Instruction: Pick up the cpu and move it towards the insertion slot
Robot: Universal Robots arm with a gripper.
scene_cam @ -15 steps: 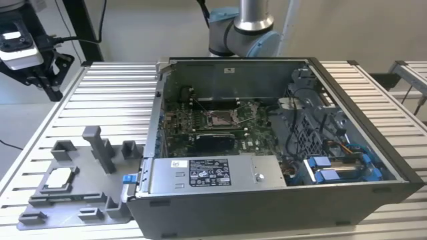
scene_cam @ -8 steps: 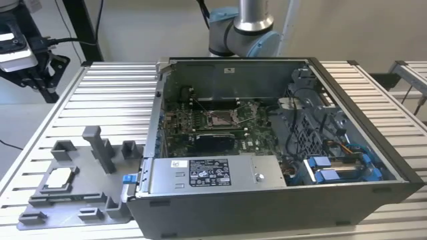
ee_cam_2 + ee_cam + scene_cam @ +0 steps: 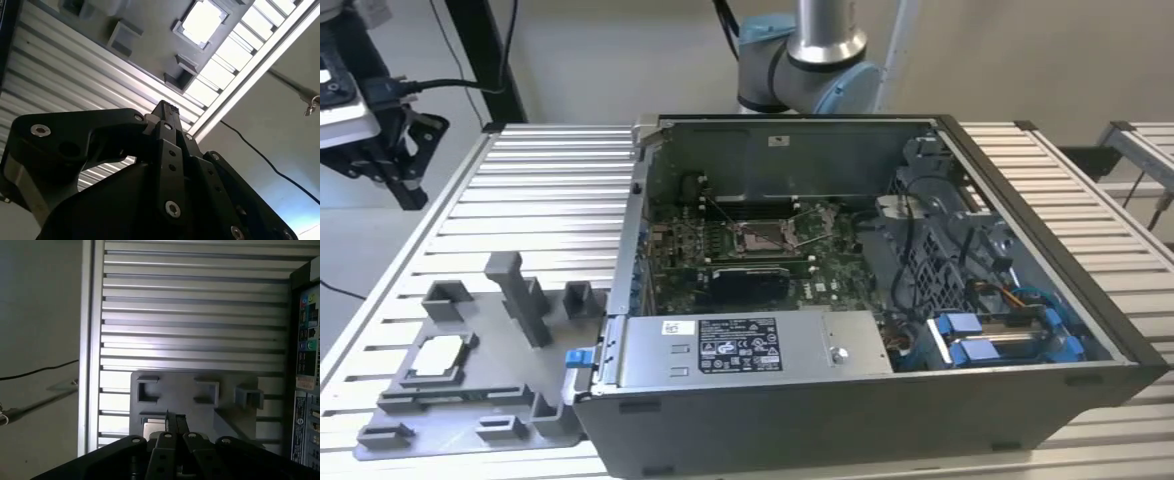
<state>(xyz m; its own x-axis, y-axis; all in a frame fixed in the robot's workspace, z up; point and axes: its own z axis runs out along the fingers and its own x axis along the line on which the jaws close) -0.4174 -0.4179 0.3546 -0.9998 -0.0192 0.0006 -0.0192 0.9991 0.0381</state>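
Table (image 3: pixel 534 180): one cpu (image 3: pixel 443 352) (one insertion slot (image 3: pixel 761 237))

One of each, counted around the case.
One open grey metal computer case (image 3: pixel 854 410); inside it, one square silver-framed insertion slot (image 3: pixel 761 237); beside it, one flat grey plastic fixture plate (image 3: pixel 454 437) bearing one small silvery-white square cpu (image 3: pixel 440 352).

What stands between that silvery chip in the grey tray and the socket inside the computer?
The computer case is open on top, but its side wall rises between the cpu and the insertion slot.
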